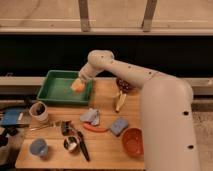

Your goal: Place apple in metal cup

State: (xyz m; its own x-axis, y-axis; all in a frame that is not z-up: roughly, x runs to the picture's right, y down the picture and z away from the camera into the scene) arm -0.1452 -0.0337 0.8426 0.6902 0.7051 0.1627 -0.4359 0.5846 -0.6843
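The apple [77, 86], small and yellow-orange, is at the tip of my gripper [81, 80], over the right part of the green tray [55, 92]. The gripper comes down from the arm's elbow [100, 60] and is shut on the apple, holding it well above the tray floor. The metal cup [71, 144], small and shiny silver, stands near the front left of the wooden table [107, 160], well in front of the gripper and apart from it.
A light blue cup [38, 147] stands left of the metal cup and a black tool [83, 146] lies right of it. Also on the table are a white mug [38, 111], grey cloth [91, 116], carrot [95, 128], blue sponge [119, 125], banana [119, 101] and orange bowl [132, 141].
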